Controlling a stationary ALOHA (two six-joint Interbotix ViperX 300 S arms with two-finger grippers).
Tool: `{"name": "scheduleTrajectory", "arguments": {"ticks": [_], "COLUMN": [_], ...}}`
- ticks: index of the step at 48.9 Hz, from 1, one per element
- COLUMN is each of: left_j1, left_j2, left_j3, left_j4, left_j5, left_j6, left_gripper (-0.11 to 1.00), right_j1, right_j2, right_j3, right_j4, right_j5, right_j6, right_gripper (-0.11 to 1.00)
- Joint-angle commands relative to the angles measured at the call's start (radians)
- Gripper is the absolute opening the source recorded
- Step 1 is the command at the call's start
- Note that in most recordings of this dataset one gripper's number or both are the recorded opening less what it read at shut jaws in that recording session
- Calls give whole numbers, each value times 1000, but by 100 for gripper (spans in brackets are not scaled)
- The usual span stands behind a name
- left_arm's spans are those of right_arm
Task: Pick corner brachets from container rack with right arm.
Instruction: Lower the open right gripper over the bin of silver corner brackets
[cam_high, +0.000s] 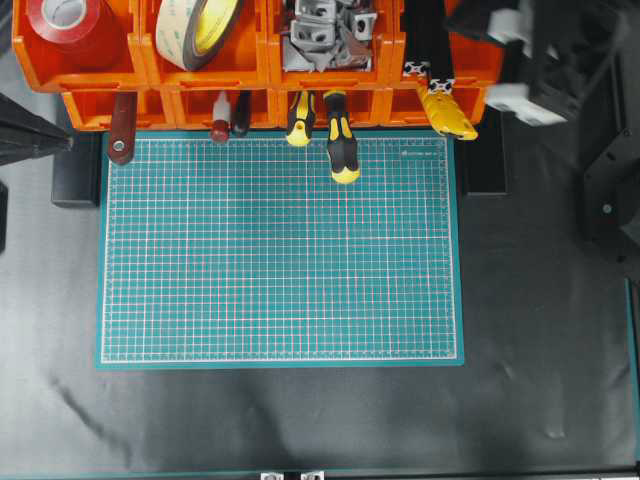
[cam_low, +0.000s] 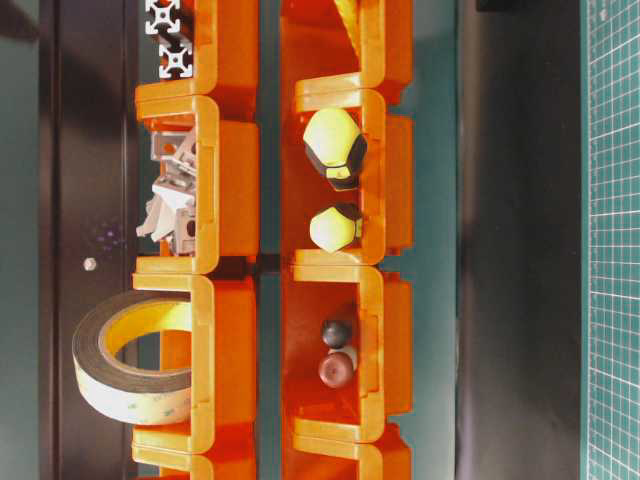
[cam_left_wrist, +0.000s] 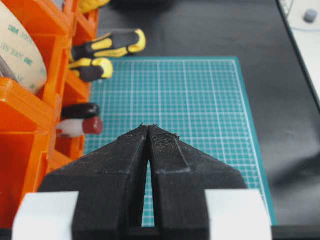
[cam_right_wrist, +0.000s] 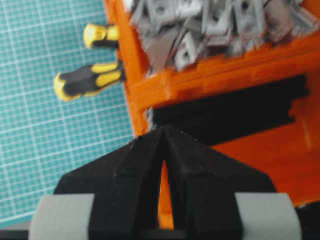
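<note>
The corner brachets (cam_high: 325, 30) are a heap of silver-grey angle pieces in one upper bin of the orange container rack (cam_high: 240, 75). They also show in the right wrist view (cam_right_wrist: 215, 25) and the table-level view (cam_low: 172, 205). My right arm (cam_high: 545, 60) hangs over the rack's right end. My right gripper (cam_right_wrist: 163, 130) is shut and empty above the bin of black slotted bars (cam_right_wrist: 230, 112), one bin away from the brachets. My left gripper (cam_left_wrist: 149, 127) is shut and empty, raised high off the mat's upper left corner.
A green cutting mat (cam_high: 280, 250) lies before the rack. Yellow-black screwdriver handles (cam_high: 340, 150) and red-handled tools (cam_high: 122, 125) stick out of the lower bins. Tape rolls (cam_high: 200, 30) fill the upper left bins. A yellow knife (cam_high: 448, 115) pokes out at the right.
</note>
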Motion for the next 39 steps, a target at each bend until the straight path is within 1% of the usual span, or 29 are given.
{"name": "scheduleTrajectory", "arguments": {"ticks": [1, 8, 11, 14, 18, 20, 22, 24, 26, 28, 39], "left_j1": [-5, -6, -6, -6, -6, -6, -6, -6, -6, -6, -8], "left_j2": [6, 6, 6, 6, 6, 6, 8, 9, 9, 9, 11], "left_j3": [-31, -31, -31, -31, -31, -31, -31, -31, -31, -29, -29], "left_j4": [3, 3, 3, 3, 3, 3, 3, 3, 3, 3, 3], "left_j5": [-5, -5, -3, -5, -5, -5, -5, -5, -6, -6, -3], "left_j6": [-3, -3, -5, -5, -3, -3, -3, -3, -3, -5, -6], "left_gripper": [0, 0, 0, 0, 0, 0, 0, 0, 0, 0, 0], "right_j1": [-15, -32, -43, -55, -66, -67, -69, -72, -74, -78, -89], "right_j2": [35, 60, 63, 67, 84, 95, 109, 121, 133, 147, 187], "right_j3": [-69, -72, -67, -64, -58, -57, -54, -54, -54, -57, -54], "right_j4": [-6, -6, -6, -6, -6, -6, -6, -8, -8, -8, -8], "right_j5": [-2, -43, -69, -103, -133, -144, -147, -152, -152, -156, -189], "right_j6": [-15, -23, -23, -23, -21, -21, -25, -26, -25, -21, 0], "right_gripper": [-1, 0, 5, 18, 42, 56, 68, 77, 83, 85, 85]}}
